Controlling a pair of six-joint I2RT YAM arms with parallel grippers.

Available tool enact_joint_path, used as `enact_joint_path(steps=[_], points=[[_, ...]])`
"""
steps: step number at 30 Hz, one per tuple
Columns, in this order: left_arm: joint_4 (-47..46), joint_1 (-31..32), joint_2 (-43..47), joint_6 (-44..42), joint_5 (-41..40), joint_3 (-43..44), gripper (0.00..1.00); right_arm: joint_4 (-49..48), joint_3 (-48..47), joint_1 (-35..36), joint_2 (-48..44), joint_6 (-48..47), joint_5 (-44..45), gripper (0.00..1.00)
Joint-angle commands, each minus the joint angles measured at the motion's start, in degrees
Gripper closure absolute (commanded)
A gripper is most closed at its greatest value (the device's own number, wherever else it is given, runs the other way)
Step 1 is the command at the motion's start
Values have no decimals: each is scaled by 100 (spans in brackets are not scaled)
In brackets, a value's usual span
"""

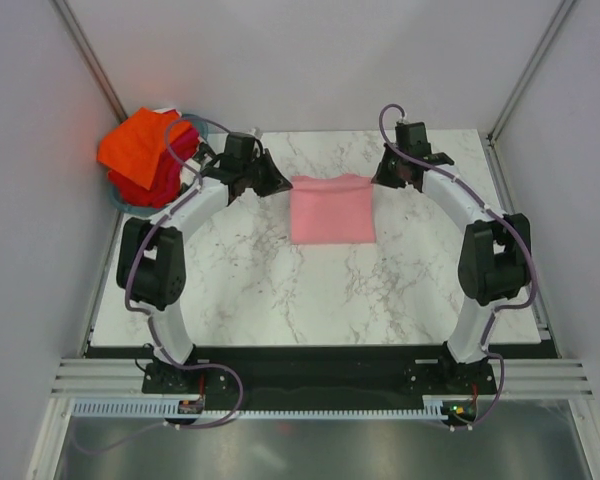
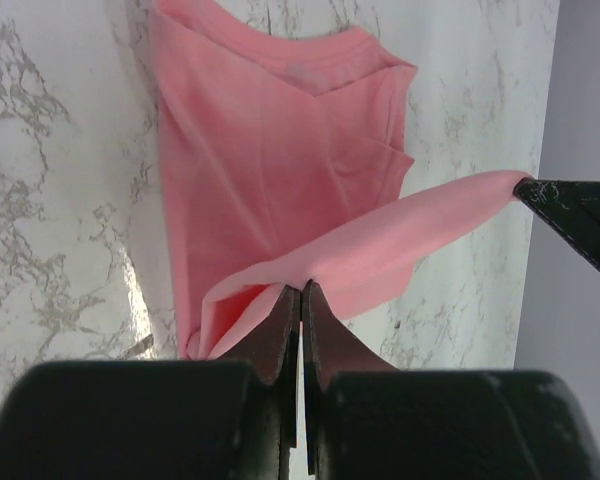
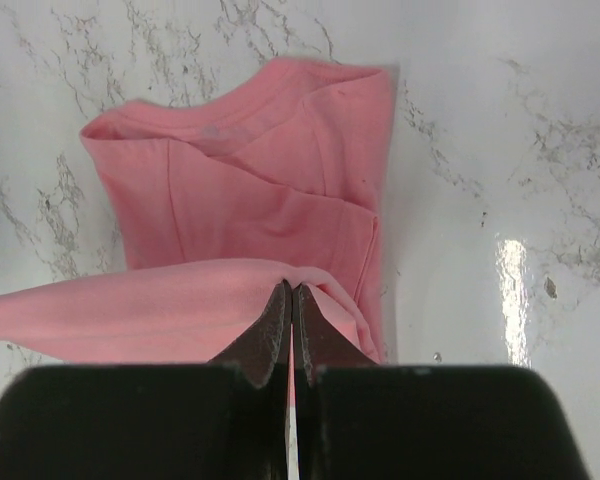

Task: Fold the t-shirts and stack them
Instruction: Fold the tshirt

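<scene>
The light pink t-shirt [image 1: 332,212] lies partly folded on the marble table, neckline towards the far side in the wrist views. My left gripper [image 1: 280,186] is shut on one corner of the edge [image 2: 300,288] away from the neckline. My right gripper [image 1: 382,178] is shut on the other corner [image 3: 291,288]. The held edge is lifted and stretched between them as a band of cloth [image 2: 420,225] above the rest of the shirt [image 3: 250,190]. The right gripper's fingers [image 2: 570,212] show at the end of that band in the left wrist view. Orange [image 1: 140,140] and red [image 1: 155,185] t-shirts are piled at the far left.
The pile of orange and red shirts sits in a teal basket [image 1: 123,199] at the table's far left corner, just behind my left arm. White walls and metal frame posts [image 1: 90,55] close in the table on three sides.
</scene>
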State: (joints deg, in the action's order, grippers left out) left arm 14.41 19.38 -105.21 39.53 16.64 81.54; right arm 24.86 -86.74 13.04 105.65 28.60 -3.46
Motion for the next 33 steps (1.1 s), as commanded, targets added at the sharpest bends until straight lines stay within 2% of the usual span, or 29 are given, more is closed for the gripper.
enact_joint_path(steps=[1,10,19,20,23,25,27,28,29,30,33], points=[[0,-127,-254,-174,242,555,98,-69,-492,-143,306,14,-84,100],[61,-206,-1238,-112,331,1592,98,-69,-1327,-328,1141,128,-356,100],[35,-329,-2450,37,454,2577,95,-236,-1969,-381,2170,295,-585,92],[18,-329,-2591,37,471,2691,91,-306,-1987,-390,2249,374,-620,91],[-9,-329,-3030,11,507,3139,68,-832,-1908,-407,2460,541,-787,84],[-122,-338,-3128,-15,472,3272,63,-1246,-1786,-416,2531,699,-884,76],[-193,-338,-3137,-15,428,3246,54,-1500,-1628,-407,2496,926,-788,59],[-211,-338,-3120,-41,419,3237,50,-1554,-1540,-416,2452,1050,-474,50],[-228,-329,-3059,-76,401,3219,35,-1624,-1356,-425,2330,1095,-419,34],[-229,-329,-2997,-164,375,3141,31,-1782,-1250,-425,2277,1078,-410,31],[-307,-329,-2665,-331,156,2747,30,-2176,-723,-460,1900,1051,-304,30]])
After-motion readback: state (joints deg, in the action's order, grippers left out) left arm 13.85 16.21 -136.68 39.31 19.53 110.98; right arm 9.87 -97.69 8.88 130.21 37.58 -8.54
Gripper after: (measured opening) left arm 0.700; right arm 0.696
